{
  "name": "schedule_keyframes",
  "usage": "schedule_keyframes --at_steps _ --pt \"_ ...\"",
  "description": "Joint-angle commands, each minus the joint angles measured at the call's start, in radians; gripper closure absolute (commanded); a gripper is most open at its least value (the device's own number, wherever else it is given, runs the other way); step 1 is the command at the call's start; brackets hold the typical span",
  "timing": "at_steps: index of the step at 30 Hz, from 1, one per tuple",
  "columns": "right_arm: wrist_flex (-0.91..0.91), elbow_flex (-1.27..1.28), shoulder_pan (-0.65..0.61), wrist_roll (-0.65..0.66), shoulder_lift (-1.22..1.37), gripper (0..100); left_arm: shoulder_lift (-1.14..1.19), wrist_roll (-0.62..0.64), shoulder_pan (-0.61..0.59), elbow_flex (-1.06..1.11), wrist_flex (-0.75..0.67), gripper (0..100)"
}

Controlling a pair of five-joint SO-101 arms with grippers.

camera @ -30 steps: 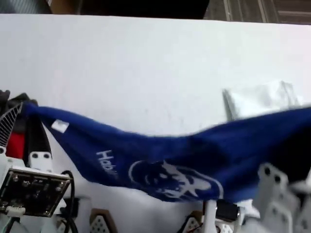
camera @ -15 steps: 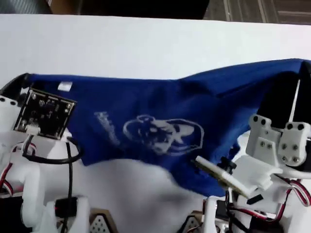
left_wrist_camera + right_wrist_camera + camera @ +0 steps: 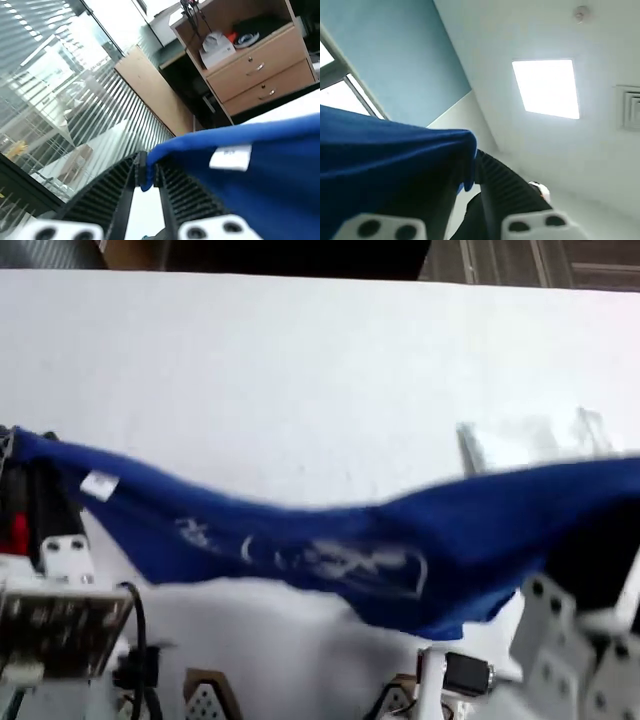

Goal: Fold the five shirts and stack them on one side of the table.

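I'm watching the blue shirt (image 3: 330, 540) hanging stretched between the two arms above the white table (image 3: 300, 360). It is running from about 9 o'clock to 3 o'clock in the high view and sagging in the middle toward 6 o'clock, with its pale print facing the camera. In the left wrist view, the left gripper (image 3: 146, 170) is clamping its ribbed fingers (image 3: 180, 192) tightly on the hem of the shirt (image 3: 260, 165), and a small white tag (image 3: 230, 157) is sitting just beside the pinch. That tag (image 3: 98, 485) is showing near the 9 o'clock end in the high view, so the left arm is holding that end. In the right wrist view, the right gripper (image 3: 470, 172) is pinching a corner of the shirt (image 3: 385, 155) between closed fingers, with the cloth draping away from it. On the table at roughly 3 o'clock, a pale folded garment (image 3: 520, 445) is lying flat, and the raised shirt is partly covering its near edge.
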Motion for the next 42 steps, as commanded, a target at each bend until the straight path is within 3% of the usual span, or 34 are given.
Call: schedule_keyframes --at_steps 1,13,25,32,37,42 --pt "0.027 -0.068 -0.01 0.0 -0.031 97.8 0.002 -0.002 -0.011 -0.074 0.035 97" --pt "0.024 -0.178 -0.01 -0.002 -0.002 97.8 0.002 0.002 -0.012 -0.194 0.071 97" --pt "-0.041 -0.311 -0.01 -0.003 0.194 97.8 0.003 0.002 -0.012 -0.14 0.071 97" --pt "0.113 -0.311 -0.01 -0.005 0.193 97.8 0.009 -0.002 -0.012 -0.127 0.061 97" --pt "0.209 -0.27 -0.01 -0.106 0.203 97.8 0.009 -0.005 -0.012 -0.019 -0.008 97" --pt "0.139 -0.061 -0.01 -0.114 0.203 97.8 0.011 -0.002 -0.012 0.16 -0.167 97"
